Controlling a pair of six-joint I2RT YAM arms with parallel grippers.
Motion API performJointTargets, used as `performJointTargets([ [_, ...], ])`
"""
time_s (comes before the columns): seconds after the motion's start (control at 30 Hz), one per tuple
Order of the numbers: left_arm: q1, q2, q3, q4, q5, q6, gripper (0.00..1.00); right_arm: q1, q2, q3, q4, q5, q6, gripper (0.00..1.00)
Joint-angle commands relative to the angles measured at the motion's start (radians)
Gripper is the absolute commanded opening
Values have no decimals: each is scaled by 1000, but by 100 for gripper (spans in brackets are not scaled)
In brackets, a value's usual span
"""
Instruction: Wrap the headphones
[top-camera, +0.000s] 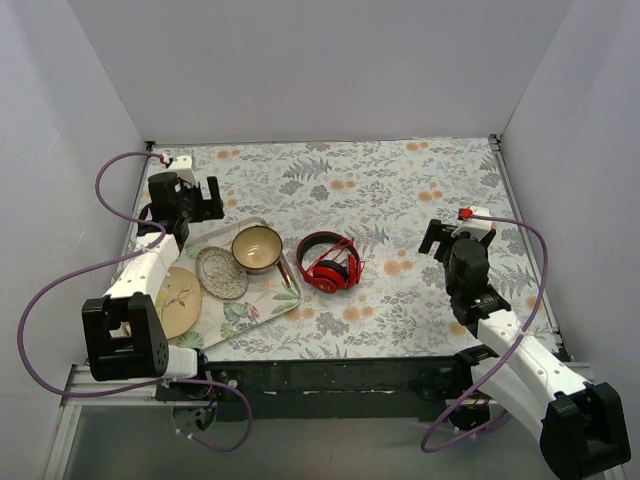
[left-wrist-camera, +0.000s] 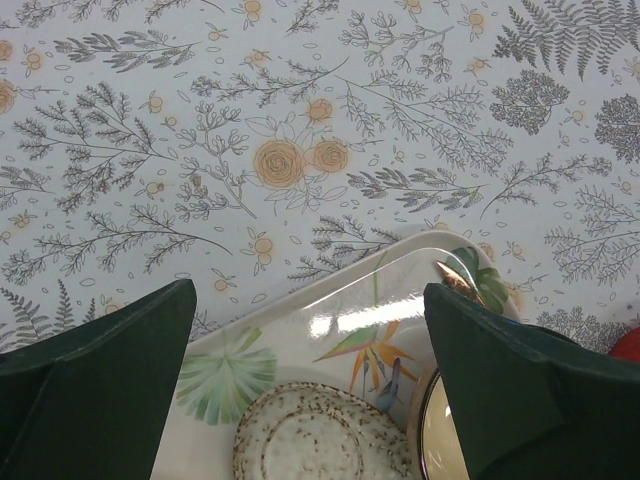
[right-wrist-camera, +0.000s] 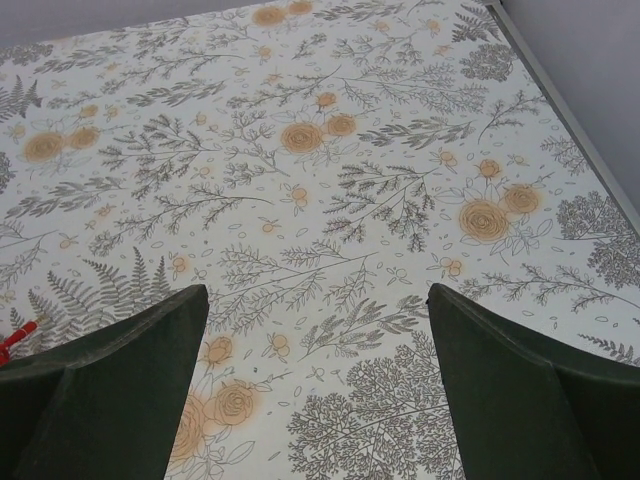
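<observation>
Jaws spread; headphones (top-camera: 340, 268) lie flat, headband (top-camera: 322, 237) arched away, cups (top-camera: 322, 277) nearward.

On the floral worktop (top-camera: 400, 190), a leaf-print tray (top-camera: 245, 312) carries 1 tan bowl (top-camera: 257, 248) and 1 speckled saucer (top-camera: 221, 272); a cream plate (top-camera: 178, 300) lies at its left edge

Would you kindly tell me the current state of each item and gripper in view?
headphones: flat on the table, ungripped
bowl: upright, empty, on the tray
speckled dish: flat, empty, on the tray
left gripper: open, empty
right gripper: open, empty
</observation>
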Motion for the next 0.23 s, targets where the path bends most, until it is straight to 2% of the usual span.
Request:
performJointTargets([
  [0.0,9,-32,-1,-12,40,-7,98,-4,8,38,56,58,71,98],
  [0.2,12,-18,4,-23,77,-15,98,-4,25,21,102,52,123,99],
])
